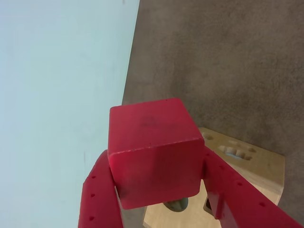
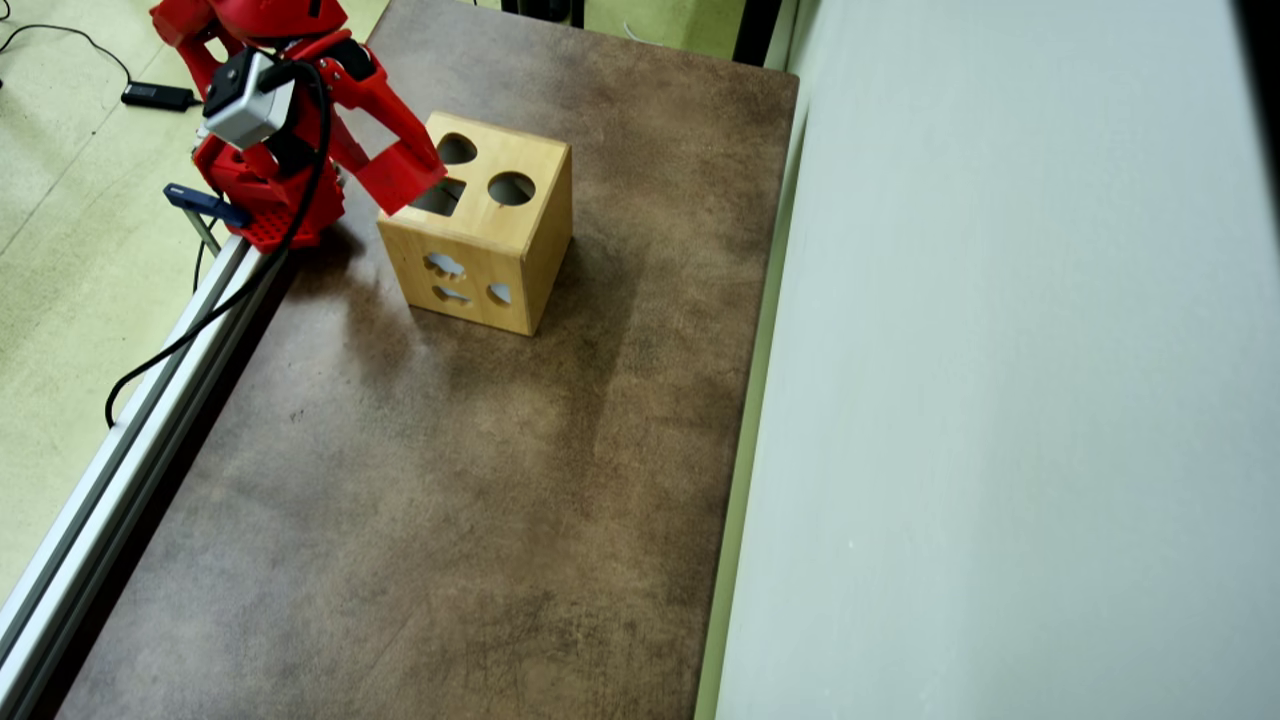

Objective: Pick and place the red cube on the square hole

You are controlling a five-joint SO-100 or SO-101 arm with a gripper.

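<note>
— Our claw (image 1: 159,190) is clenched on the red cube (image 1: 152,152): in the wrist view a red finger (image 1: 97,199) presses on each side of the block, which fills the middle of the picture.

— And from above? We see the claw (image 2: 415,175) hanging over the near-left part of the wooden box (image 2: 520,270), at its top face, but we cannot pick out the cube there; it blends with the red fingers.

— Agreed. The square hole (image 2: 440,198) shows as a dark cut-out just beside the fingertips, partly covered by them. The round hole (image 2: 511,187) lies to its right and the third cut-out (image 2: 456,149) behind it.

— In the wrist view we look past the cube to the box top below it, with a dark opening peeking out under the cube's lower edge. Whether the cube touches the wood, we cannot tell.

— The box stands on the brown table (image 2: 420,500), near the arm's base (image 2: 270,215), with a pale wall (image 2: 1000,400) along the table's right edge.
</note>
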